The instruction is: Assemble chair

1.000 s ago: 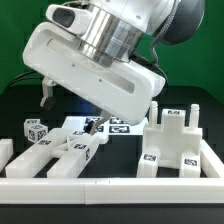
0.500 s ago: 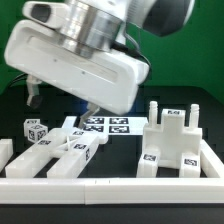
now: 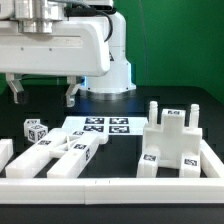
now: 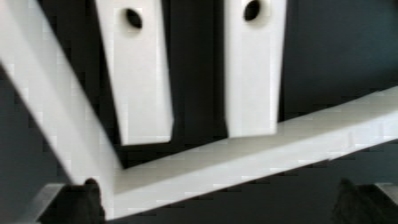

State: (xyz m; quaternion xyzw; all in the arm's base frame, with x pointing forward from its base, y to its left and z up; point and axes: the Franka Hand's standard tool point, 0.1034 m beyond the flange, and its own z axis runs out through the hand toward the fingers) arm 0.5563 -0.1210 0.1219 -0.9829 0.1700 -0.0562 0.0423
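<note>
A green wall (image 3: pixel 170 40) backs a black table (image 3: pixel 205 100). The arm's gripper (image 3: pixel 44 92) hangs at the exterior view's upper left, well above the parts, with its fingers (image 3: pixel 18 90) spread wide and nothing between them. A white rail (image 3: pixel 120 183) edges the table's front. The chair's pegged panel (image 3: pixel 172 142) sits at the exterior view's right. The long bars (image 3: pixel 65 155) lie at its left, near the marker board (image 3: pixel 105 126) and a small tagged block (image 3: pixel 35 130). The wrist view shows two slotted bars (image 4: pixel 139 70) inside the rail's corner.
</note>
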